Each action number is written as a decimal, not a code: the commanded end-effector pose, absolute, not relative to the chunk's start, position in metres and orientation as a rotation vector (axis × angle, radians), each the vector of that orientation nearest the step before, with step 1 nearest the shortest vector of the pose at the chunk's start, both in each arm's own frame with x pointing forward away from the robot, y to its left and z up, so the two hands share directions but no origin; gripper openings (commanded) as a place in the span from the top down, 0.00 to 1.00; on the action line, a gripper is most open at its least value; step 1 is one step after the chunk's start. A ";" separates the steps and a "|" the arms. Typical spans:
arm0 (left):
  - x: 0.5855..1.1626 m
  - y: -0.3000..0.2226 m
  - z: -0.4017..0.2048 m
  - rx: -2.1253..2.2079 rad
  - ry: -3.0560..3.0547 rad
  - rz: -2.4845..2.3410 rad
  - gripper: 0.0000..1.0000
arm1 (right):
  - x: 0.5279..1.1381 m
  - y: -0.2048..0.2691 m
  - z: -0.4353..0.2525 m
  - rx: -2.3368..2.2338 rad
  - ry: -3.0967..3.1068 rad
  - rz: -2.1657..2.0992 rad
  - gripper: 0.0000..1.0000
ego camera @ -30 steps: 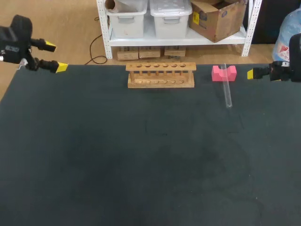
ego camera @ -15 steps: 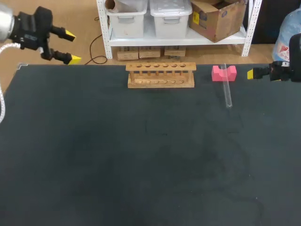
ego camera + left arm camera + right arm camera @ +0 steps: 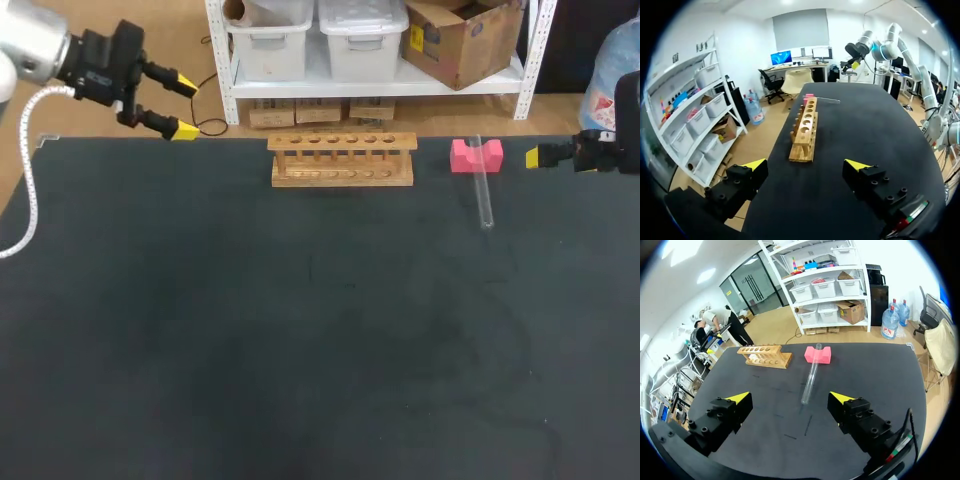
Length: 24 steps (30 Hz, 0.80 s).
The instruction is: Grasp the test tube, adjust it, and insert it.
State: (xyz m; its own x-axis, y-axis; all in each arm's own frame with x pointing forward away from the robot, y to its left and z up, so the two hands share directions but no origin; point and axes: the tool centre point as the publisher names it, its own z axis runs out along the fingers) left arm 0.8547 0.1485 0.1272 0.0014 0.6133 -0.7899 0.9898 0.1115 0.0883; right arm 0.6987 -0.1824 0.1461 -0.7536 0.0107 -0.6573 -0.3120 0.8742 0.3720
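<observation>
With the left gripper [image 3: 186, 107] and right gripper [image 3: 789, 399] fingers wide and empty, grasping comes first: the right must straddle the clear glass test tube [image 3: 483, 195] at far right.

You worked in robotics lab. Signs: dark surface [image 3: 300, 350] was laid out as test bench, not desk. Wooden test tube rack [image 3: 342, 160] stood near far edge. Glass test tube [image 3: 484, 195] lay to its right, far end resting in pink block [image 3: 475, 155]. Left arm [image 3: 40, 50] and right arm [image 3: 612, 150] came in from either side, white cable [image 3: 28, 170] hanging off left one.
</observation>
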 end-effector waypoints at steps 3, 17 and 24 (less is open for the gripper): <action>0.863 0.136 0.124 1.680 1.680 -0.804 0.00 | 0.697 -0.182 0.147 -0.214 2.359 0.609 0.00; 0.854 0.135 0.123 1.671 1.681 -0.789 0.00 | 0.697 -0.182 0.147 -0.214 2.359 0.609 0.00; 0.854 0.135 0.123 1.671 1.681 -0.789 0.00 | 0.697 -0.182 0.147 -0.214 2.359 0.609 0.00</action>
